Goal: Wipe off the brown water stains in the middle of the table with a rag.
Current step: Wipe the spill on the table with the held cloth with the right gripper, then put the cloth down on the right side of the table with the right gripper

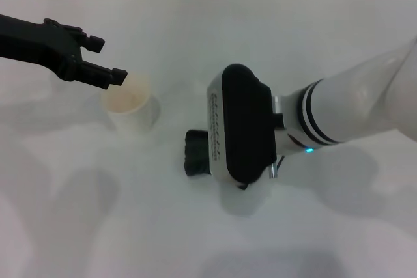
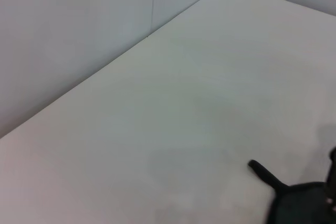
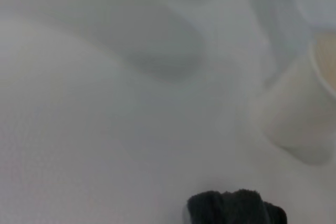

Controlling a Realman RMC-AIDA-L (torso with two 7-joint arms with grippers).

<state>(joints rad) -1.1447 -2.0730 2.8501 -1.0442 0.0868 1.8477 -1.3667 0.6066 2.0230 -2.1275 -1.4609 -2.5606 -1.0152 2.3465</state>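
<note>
1. Where the white table [image 1: 195, 239] runs to its far left, the left gripper [image 1: 104, 60] hangs in the air on a black arm, its two fingers [image 1: 116, 75] spread apart with nothing between them; the lower fingertip sits by the far rim of the cup.
2. Just right of those fingers stands a translucent white plastic cup [image 1: 130, 110], upright and open at the top. Its inside shows a pale tan tint; whether any liquid lies in it cannot be told.
3. Right of the cup, near the middle of the table, is the rag [image 1: 197, 153]: a dark, nearly black wad of soft cloth with ribbed folds, right at the right gripper. Only its left part shows, since the right gripper's housing covers the rest.
4. The right gripper [image 1: 242, 124] sits low over the rag, its black and white body pointing down; its fingers are hidden beneath the housing, so I cannot tell how they stand.
5. In the right wrist view the rag [image 3: 235, 208] is a dark lump, with the cup [image 3: 302, 114] near it.
6. The brown water stains are not visible in any view.
</note>
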